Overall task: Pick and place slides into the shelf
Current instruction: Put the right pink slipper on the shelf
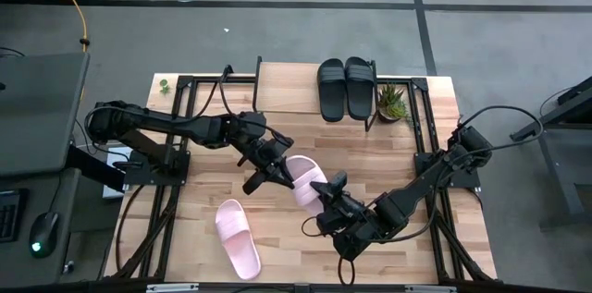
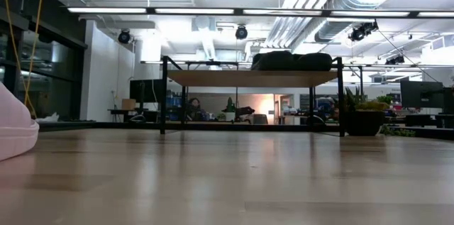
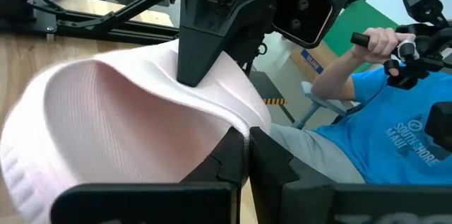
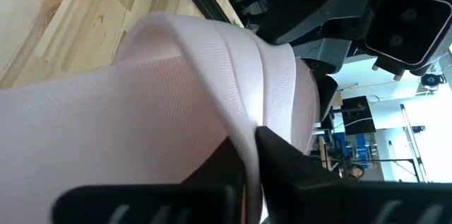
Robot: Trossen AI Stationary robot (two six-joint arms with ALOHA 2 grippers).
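Observation:
Both grippers hold one light pink slide [image 1: 302, 182] over the middle of the table. My left gripper [image 1: 269, 171] is on its left side and my right gripper [image 1: 326, 197] on its near right side, each shut on it. The slide fills the left wrist view [image 3: 120, 111] and the right wrist view [image 4: 127, 111]. The other pink slide [image 1: 239, 238] lies flat on the table near the front edge and shows at the low view's left edge [image 2: 14, 133]. The black pair [image 1: 345, 88] rests sole-down on the shelf's top board [image 1: 287, 85], also seen in the low view [image 2: 291, 60]. My left gripper pinches a thin ribbed edge of the pink slide [image 3: 236, 128] between its two fingers, coming from the table's left. Strap or sole rim, I cannot tell. The slide is lifted clear of the table. My right gripper pinches another edge of the same slide [image 4: 244, 128] between its two fingers, coming from the near right. The slide's curved pink surface bulges away in front of the fingers.
A small potted plant [image 1: 393, 103] stands right of the shelf. Black frame rails run along both sides of the table [image 1: 157, 228]. A person in a blue shirt [image 3: 395, 132] sits beyond the table. Bare wood lies between the held slide and the shelf.

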